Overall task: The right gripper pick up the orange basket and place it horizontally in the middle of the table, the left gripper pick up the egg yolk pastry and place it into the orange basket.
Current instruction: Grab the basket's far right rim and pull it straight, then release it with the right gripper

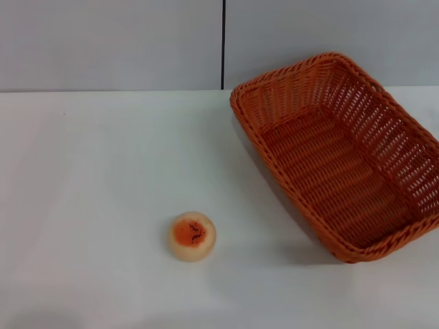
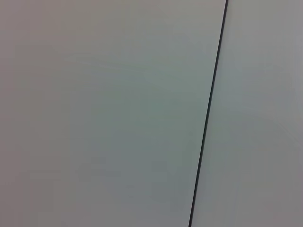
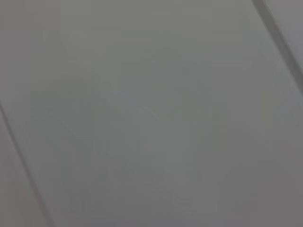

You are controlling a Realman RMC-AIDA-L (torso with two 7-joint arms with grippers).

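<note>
The orange basket [image 1: 343, 154] lies at the right side of the white table [image 1: 89, 178] in the head view, turned at a slant, its far right corner cut off by the picture's edge. It holds nothing. The egg yolk pastry [image 1: 192, 236] sits alone on the tabletop, left of and nearer than the basket, orange patch facing up. Neither gripper shows in any view. Both wrist views take in only a plain grey panelled surface with a dark seam.
A grey wall [image 1: 110, 41] with a vertical dark seam [image 1: 223, 41] rises behind the table's far edge. Bare white tabletop stretches across the left half and along the front.
</note>
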